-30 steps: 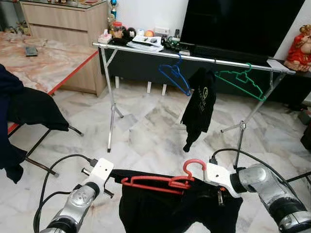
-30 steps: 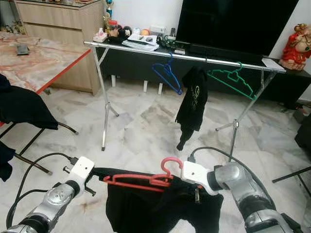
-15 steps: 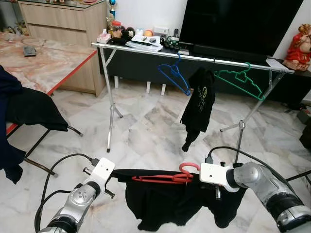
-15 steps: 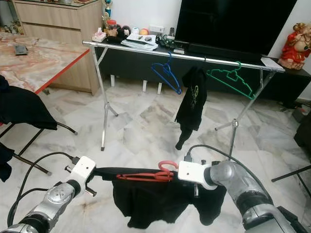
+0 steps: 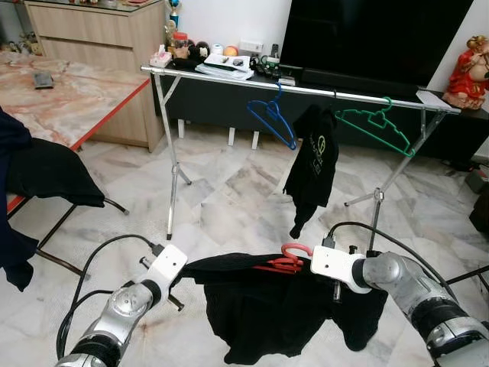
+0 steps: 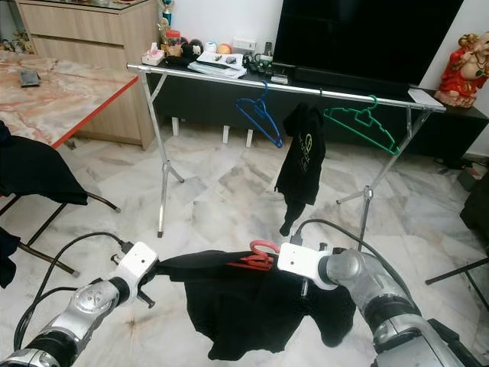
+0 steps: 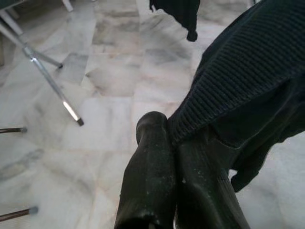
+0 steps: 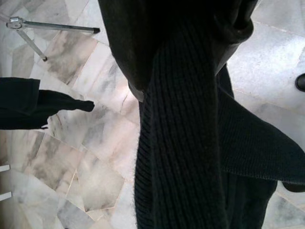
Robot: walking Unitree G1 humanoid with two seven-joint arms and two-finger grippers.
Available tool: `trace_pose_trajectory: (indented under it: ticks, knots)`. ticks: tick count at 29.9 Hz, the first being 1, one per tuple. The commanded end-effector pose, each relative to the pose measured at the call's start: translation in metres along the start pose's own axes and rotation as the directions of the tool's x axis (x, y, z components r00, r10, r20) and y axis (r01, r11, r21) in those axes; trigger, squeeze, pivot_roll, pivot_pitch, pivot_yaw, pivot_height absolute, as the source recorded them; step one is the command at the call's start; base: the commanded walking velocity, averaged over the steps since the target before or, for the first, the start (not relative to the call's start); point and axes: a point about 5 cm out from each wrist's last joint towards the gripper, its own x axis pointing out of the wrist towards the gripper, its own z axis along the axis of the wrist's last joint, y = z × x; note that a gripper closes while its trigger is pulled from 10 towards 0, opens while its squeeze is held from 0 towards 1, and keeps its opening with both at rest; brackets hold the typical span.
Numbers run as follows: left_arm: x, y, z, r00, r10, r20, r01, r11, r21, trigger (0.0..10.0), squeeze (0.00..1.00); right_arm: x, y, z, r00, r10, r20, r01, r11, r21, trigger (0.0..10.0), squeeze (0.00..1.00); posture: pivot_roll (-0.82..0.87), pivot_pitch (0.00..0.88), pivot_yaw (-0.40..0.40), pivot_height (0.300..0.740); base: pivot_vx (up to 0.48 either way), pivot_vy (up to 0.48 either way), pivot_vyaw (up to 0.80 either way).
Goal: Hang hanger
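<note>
Left eye view: red hanger [image 5: 284, 262] w/ black sweater [image 5: 283, 306] is hanging between left gripper [image 7: 178, 143], clamping sweater hem, & right gripper [image 5: 325, 264], grip state unclear.

Even, soft daylight fills the room, and the head views are sharp. The pale marble floor [image 5: 229, 191] carries a mild sheen with faint shadows beneath the metal clothes rail [image 5: 306, 90]. The television screen [image 5: 374, 38] is flat black. In the wrist views the near black garment [image 8: 181, 143] reads dark and slightly soft.
</note>
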Motion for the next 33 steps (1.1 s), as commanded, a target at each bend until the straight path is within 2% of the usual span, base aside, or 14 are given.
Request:
trace_pose_trajectory:
  ticks: [1, 6, 11, 13, 15, 16, 18, 21, 23, 24, 26, 30, 32, 33]
  knots:
    - [0.0, 0.008, 0.013, 0.999, -0.007, 0.045, 0.008, 1.0, -0.018, 0.0, 0.0, 0.002, 0.0, 0.002, 1.0, -0.004, -0.004, 0.005, 1.0, 0.021, 0.0, 0.0, 0.02, 0.0, -0.082, 0.74, 0.0, 0.0, 0.0]
    - [0.002, 0.015, 0.042, 0.988, -0.028, 0.154, 0.038, 0.997, -0.061, 0.0, 0.0, 0.01, 0.006, 0.01, 1.0, -0.002, 0.011, 0.001, 0.999, 0.055, 0.0, 0.0, 0.03, 0.0, -0.086, 0.74, 0.0, 0.0, 0.0]
    - [-0.003, 0.02, 0.08, 0.951, -0.074, 0.299, 0.101, 0.992, -0.077, 0.0, 0.0, 0.019, 0.014, 0.017, 1.0, 0.019, 0.021, -0.021, 0.995, 0.095, 0.0, 0.0, 0.03, 0.0, -0.086, 0.74, 0.0, 0.0, 0.0]
    - [-0.004, 0.02, 0.083, 0.947, -0.078, 0.31, 0.107, 0.991, -0.077, 0.0, 0.0, 0.02, 0.015, 0.017, 1.0, 0.022, 0.02, -0.024, 0.995, 0.094, 0.0, 0.0, 0.03, 0.0, -0.086, 0.74, 0.0, 0.0, 0.0]
    - [-0.01, 0.017, 0.102, 0.917, -0.131, 0.376, 0.167, 0.984, -0.064, 0.0, 0.0, 0.024, 0.011, 0.025, 0.999, -0.032, 0.019, 0.029, 0.991, 0.133, 0.0, 0.0, 0.03, 0.0, -0.089, 0.74, 0.0, 0.0, 0.0]
    - [-0.01, 0.017, 0.102, 0.917, -0.131, 0.376, 0.167, 0.984, -0.064, 0.0, 0.0, 0.024, 0.011, 0.025, 0.999, -0.032, 0.019, 0.029, 0.991, 0.133, 0.0, 0.0, 0.03, 0.0, -0.089, 0.74, 0.0, 0.0, 0.0]
    - [-0.019, 0.005, 0.123, 0.862, -0.229, 0.452, 0.274, 0.961, -0.035, 0.0, 0.0, 0.03, 0.003, 0.043, 0.986, -0.159, 0.039, 0.145, 0.959, 0.245, 0.0, 0.0, 0.03, 0.0, -0.09, 0.74, 0.0, 0.0, 0.0]
    - [-0.023, -0.002, 0.129, 0.836, -0.279, 0.473, 0.325, 0.946, -0.016, 0.0, 0.0, 0.034, 0.002, 0.056, 0.977, -0.2, 0.079, 0.164, 0.93, 0.328, 0.0, 0.0, 0.03, 0.0, -0.089, 0.74, 0.0, 0.0, 0.0]
    - [-0.027, -0.013, 0.133, 0.809, -0.334, 0.484, 0.378, 0.926, 0.007, 0.0, 0.0, 0.039, 0.003, 0.071, 0.962, -0.247, 0.114, 0.177, 0.887, 0.426, 0.0, 0.0, 0.03, 0.0, -0.088, 0.74, 0.0, 0.0, 0.0]
    - [-0.027, -0.013, 0.133, 0.809, -0.334, 0.484, 0.378, 0.926, 0.007, 0.0, 0.0, 0.039, 0.003, 0.071, 0.962, -0.247, 0.114, 0.177, 0.887, 0.426, 0.0, 0.0, 0.03, 0.0, -0.088, 0.74, 0.0, 0.0, 0.0]
    - [-0.028, -0.023, 0.135, 0.787, -0.38, 0.486, 0.424, 0.905, 0.021, 0.0, 0.0, 0.045, 0.006, 0.086, 0.947, -0.283, 0.151, 0.167, 0.836, 0.523, 0.0, 0.0, 0.04, 0.0, -0.089, 0.74, 0.0, 0.0, 0.0]
    - [-0.028, -0.029, 0.133, 0.783, -0.401, 0.476, 0.443, 0.896, 0.026, 0.0, 0.0, 0.047, 0.008, 0.093, 0.941, -0.292, 0.171, 0.15, 0.813, 0.563, 0.0, 0.0, 0.05, 0.0, -0.088, 0.74, 0.0, 0.0, 0.0]
    - [-0.027, -0.044, 0.125, 0.781, -0.456, 0.427, 0.485, 0.873, 0.046, 0.0, 0.0, 0.05, 0.012, 0.108, 0.929, -0.274, 0.249, 0.065, 0.783, 0.619, 0.0, 0.0, 0.05, 0.0, -0.09, 0.74, 0.0, 0.0, 0.0]
    - [-0.027, -0.044, 0.125, 0.781, -0.456, 0.427, 0.485, 0.873, 0.046, 0.0, 0.0, 0.05, 0.012, 0.108, 0.929, -0.274, 0.249, 0.065, 0.783, 0.619, 0.0, 0.0, 0.05, 0.0, -0.09, 0.74, 0.0, 0.0, 0.0]
